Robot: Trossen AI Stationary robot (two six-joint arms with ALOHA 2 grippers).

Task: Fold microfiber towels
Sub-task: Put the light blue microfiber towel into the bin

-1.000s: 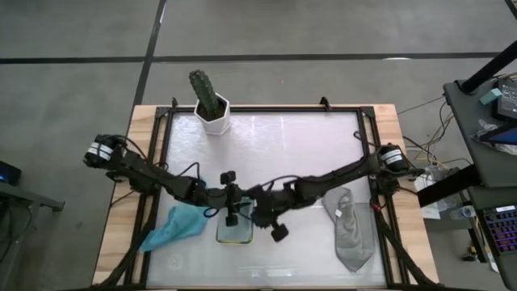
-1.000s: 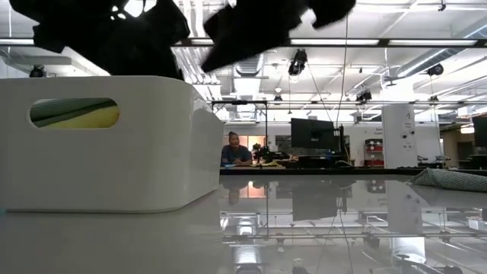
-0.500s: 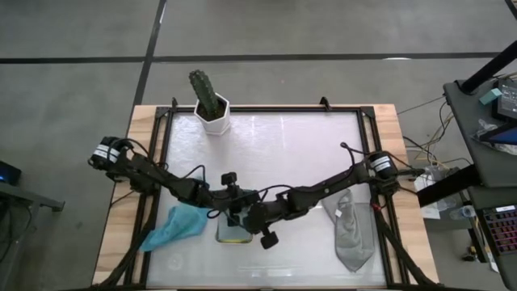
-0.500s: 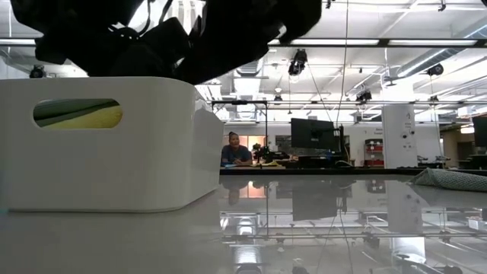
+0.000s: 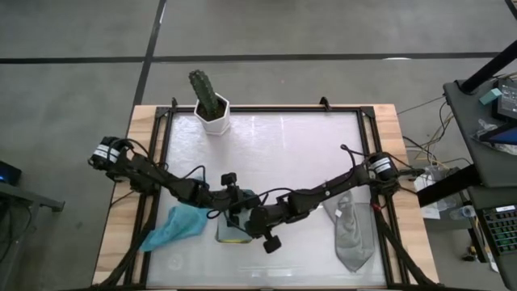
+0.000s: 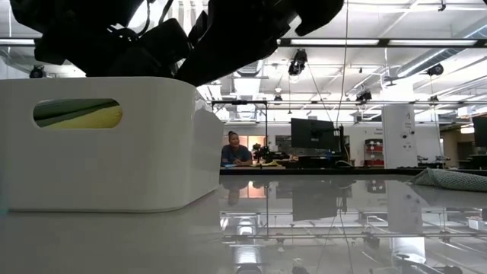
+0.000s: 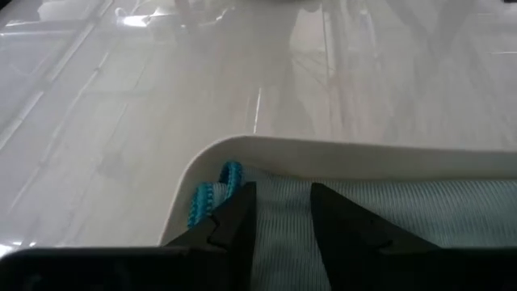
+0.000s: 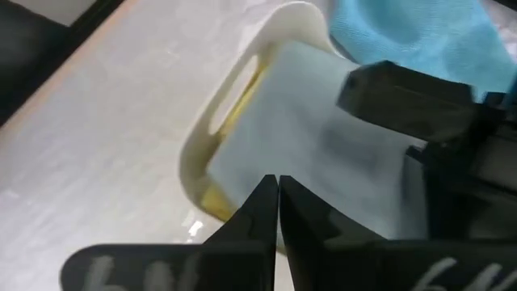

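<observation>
Where both grippers meet, white tray point(image 8: 196, 145) holds a pale folded towel point(image 8: 323, 137) over yellow; left gripper point(image 7: 281, 212) part-open upon it, right gripper point(image 8: 277, 202) shut above.

White tray point(image 6: 152, 144) holds a pale ribbed cloth point(image 7: 388, 234) with bright blue stitched edging, over yellow point(image 8: 212, 198). Teal towel point(image 5: 174, 226) and grey towel point(image 5: 351, 234) lie on glossy whitish table point(image 5: 291, 153). Green cactus point(image 5: 203, 90), white pot.

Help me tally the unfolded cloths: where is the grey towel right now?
In the high view the grey towel lies crumpled on the table's right side near the front edge, beside the right arm, well apart from the white tray.
</observation>
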